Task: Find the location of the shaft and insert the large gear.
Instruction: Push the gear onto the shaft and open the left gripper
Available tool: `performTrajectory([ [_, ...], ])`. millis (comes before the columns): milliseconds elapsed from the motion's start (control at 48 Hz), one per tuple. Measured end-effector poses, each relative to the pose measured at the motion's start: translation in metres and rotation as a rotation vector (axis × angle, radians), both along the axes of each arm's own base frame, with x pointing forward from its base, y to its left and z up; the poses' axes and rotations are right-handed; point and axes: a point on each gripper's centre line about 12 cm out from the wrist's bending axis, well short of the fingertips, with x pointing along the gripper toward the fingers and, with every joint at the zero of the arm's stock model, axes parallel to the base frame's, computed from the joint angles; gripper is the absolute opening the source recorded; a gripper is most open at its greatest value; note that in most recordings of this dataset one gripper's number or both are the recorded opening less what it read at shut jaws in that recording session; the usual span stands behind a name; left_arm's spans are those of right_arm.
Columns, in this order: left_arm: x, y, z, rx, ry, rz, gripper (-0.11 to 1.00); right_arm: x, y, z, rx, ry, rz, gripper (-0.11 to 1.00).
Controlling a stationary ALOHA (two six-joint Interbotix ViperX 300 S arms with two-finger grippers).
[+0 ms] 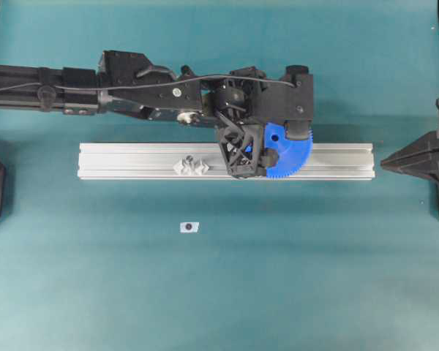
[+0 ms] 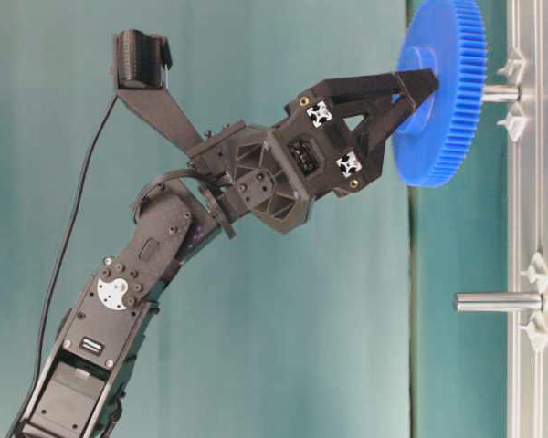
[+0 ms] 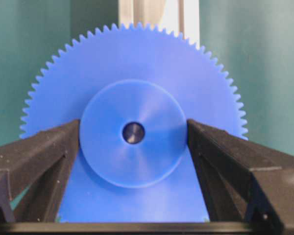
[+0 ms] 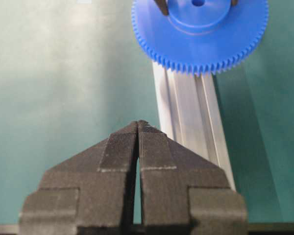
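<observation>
Insertion looks still under way: large gear threaded onto the shaft, with a stub of grey pin showing between the blue disc and the aluminium rail, so apparently not yet pushed right down to the rail. Left gripper straddling the raised hub, jaws spread to the hub's width, no gaps visible on either side of the hub in the wrist view, so judged still gripping, not released. Right gripper parked well apart at the rail's far end, fingers pressed together on nothing. Next move, by judgement: a gentle press to seat the gear lower, then release and a straight retreat along the pin's axis, with no sideways drag on the hub that could tip or lift the gear. Bright blue plastic, fine teeth all round, smooth round hub with a small centre hole, dark inside, probably the pin's tip. Wider than the rail, overhanging only the upper edge in the overhead view. Twin pin bare further along the rail, flanked by clear plastic pieces.
</observation>
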Motion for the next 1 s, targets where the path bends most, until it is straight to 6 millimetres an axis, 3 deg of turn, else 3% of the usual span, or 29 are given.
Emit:
performTrajectory([
  [1000, 0.006, 0.001, 0.015, 0.002, -0.040, 0.003, 0.91, -0.001, 0.000, -0.002, 0.024, 0.002, -0.015, 0.02],
])
